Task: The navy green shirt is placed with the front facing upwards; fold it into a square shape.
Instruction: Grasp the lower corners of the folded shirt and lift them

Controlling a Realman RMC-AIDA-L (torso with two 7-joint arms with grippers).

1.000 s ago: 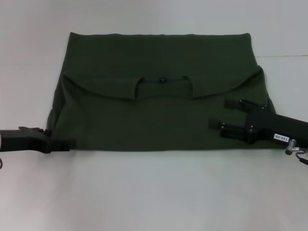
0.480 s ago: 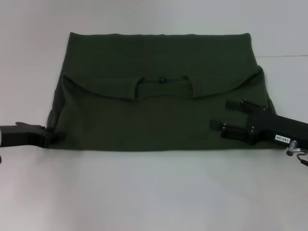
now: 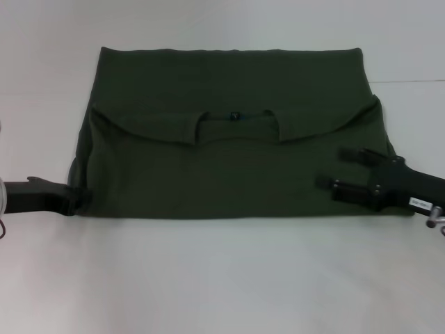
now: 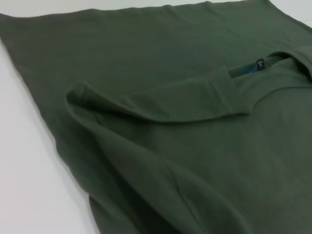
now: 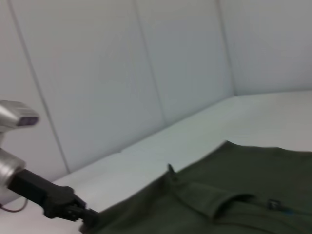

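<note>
The dark green shirt (image 3: 229, 174) lies flat on the white table, folded into a wide rectangle. Its round collar with the small blue label (image 3: 235, 115) faces up at the middle, and both sleeves are folded inward. The pale lettering is hidden. My left gripper (image 3: 82, 200) lies low at the shirt's near left corner, touching its edge; it also shows in the right wrist view (image 5: 80, 214). My right gripper (image 3: 329, 168) is open and empty, hovering over the shirt's near right part. The left wrist view shows the shirt (image 4: 195, 161), a folded sleeve and the label (image 4: 260, 64) close up.
The white table (image 3: 222, 278) extends on all sides of the shirt, with wide bare room in front. Pale wall panels (image 5: 146, 73) stand behind the table's far side in the right wrist view.
My left gripper has barely moved at the shirt's near left corner. My right gripper has moved a little to the right, still open. The shirt has stayed in place.
</note>
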